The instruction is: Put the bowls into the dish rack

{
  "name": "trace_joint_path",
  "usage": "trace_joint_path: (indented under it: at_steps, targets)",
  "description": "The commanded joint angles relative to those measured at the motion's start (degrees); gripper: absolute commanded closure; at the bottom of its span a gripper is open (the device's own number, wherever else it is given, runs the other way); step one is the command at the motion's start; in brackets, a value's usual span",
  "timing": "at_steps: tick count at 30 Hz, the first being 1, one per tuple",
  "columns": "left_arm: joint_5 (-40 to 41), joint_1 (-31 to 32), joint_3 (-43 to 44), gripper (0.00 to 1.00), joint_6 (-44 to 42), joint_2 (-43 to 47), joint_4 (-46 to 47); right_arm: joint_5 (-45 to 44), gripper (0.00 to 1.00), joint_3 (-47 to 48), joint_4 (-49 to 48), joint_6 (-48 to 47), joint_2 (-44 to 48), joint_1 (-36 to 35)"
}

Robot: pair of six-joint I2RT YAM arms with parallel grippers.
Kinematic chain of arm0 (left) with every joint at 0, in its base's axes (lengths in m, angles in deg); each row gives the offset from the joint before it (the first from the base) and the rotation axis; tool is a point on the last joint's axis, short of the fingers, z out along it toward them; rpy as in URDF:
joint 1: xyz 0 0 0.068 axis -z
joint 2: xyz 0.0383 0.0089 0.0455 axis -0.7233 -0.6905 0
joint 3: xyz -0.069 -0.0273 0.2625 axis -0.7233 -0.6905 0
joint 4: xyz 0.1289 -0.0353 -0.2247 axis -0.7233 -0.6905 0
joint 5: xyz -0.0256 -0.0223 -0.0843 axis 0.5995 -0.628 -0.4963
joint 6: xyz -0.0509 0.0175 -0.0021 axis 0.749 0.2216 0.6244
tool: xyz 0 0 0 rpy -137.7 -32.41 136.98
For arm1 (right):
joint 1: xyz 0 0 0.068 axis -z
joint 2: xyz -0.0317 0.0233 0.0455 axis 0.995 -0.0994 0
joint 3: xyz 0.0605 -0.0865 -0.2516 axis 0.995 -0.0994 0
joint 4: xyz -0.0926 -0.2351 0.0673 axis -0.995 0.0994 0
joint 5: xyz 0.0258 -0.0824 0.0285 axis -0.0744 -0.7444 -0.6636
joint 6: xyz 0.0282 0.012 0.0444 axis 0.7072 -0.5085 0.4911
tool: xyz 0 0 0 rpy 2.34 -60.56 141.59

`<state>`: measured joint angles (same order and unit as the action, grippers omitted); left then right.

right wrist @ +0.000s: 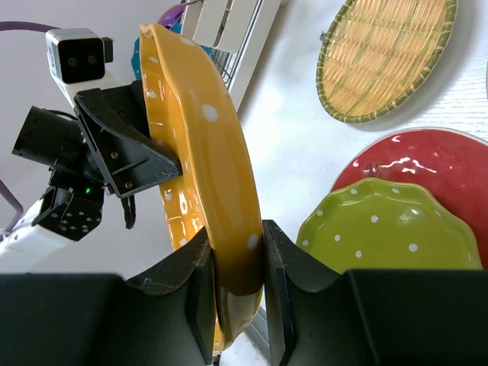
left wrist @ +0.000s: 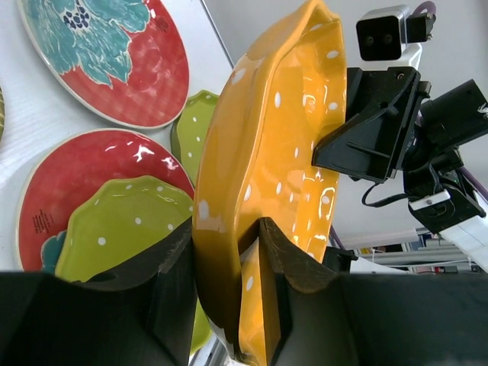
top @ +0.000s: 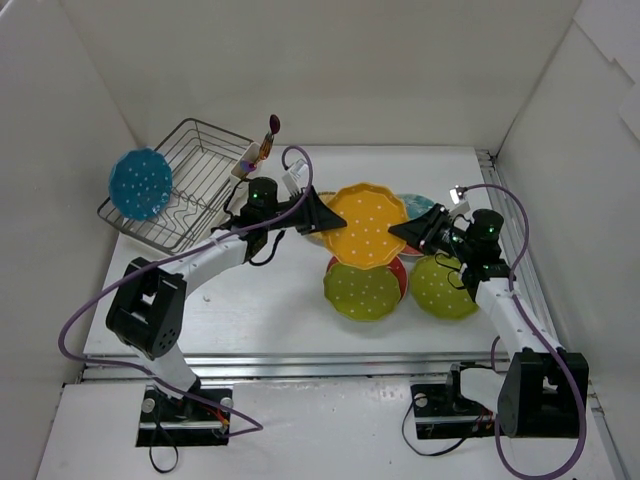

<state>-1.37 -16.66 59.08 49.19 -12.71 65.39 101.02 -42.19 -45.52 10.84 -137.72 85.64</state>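
The orange white-dotted bowl hangs tilted above the table between both arms. My left gripper is shut on its left rim. My right gripper is shut on its right rim. The blue dotted bowl stands on edge at the left end of the silver wire dish rack. Two green dotted bowls lie on the table, the left one on a red-and-teal bowl. A second red-and-teal bowl lies behind. The tan woven bowl lies flat near the rack.
A white utensil cup holding a purple-tipped utensil sits on the rack's right corner. White walls close in the table on the left, back and right. A metal rail runs along the near edge.
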Motion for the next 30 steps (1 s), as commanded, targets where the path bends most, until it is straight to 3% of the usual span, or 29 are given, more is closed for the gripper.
trace_joint_path:
  at_steps: [1, 2, 3, 9, 13, 15, 19, 22, 30]
  targets:
    - [-4.4, 0.9, 0.9, 1.0, -0.3, 4.0, 7.1, 2.2, 0.83, 4.5, -8.6, 1.7, 2.2, -0.7]
    - [-4.4, 0.9, 0.8, 1.0, -0.4, 4.3, 7.0, 2.2, 0.79, 4.4, -8.6, 1.6, 2.1, -0.6]
    - [-4.4, 0.9, 0.8, 1.0, -0.6, 4.6, 7.0, 2.2, 0.64, 4.5, -8.6, 1.6, 2.1, -0.6]
    - [-3.0, 0.9, 1.4, 1.0, -4.1, 8.0, 2.3, 0.9, 0.23, 3.2, -8.4, 1.5, 1.8, -0.6]
    - [-0.6, 0.3, 2.8, 1.0, -10.1, 10.7, -3.2, 1.6, 0.11, 2.9, -8.1, 1.4, 1.2, -0.4]
    - [0.9, -0.2, 3.2, 1.0, -11.4, 12.0, -5.0, 1.3, 0.07, 2.8, -6.1, -0.2, 1.6, 0.1]
    - [2.9, -2.5, 4.9, 1.0, -15.1, 15.5, -10.1, -2.3, 0.06, 6.3, 10.2, -9.9, 2.3, 0.4]
    - [5.6, -4.0, 7.5, 1.0, -20.2, 18.1, -16.1, -6.8, 0.05, 7.5, 16.5, -15.4, 4.0, 0.7]
    - [25.8, -7.3, 15.1, 1.0, -44.4, 26.8, -34.5, -8.1, 0.05, 7.8, 20.0, -18.1, 6.4, 1.2]
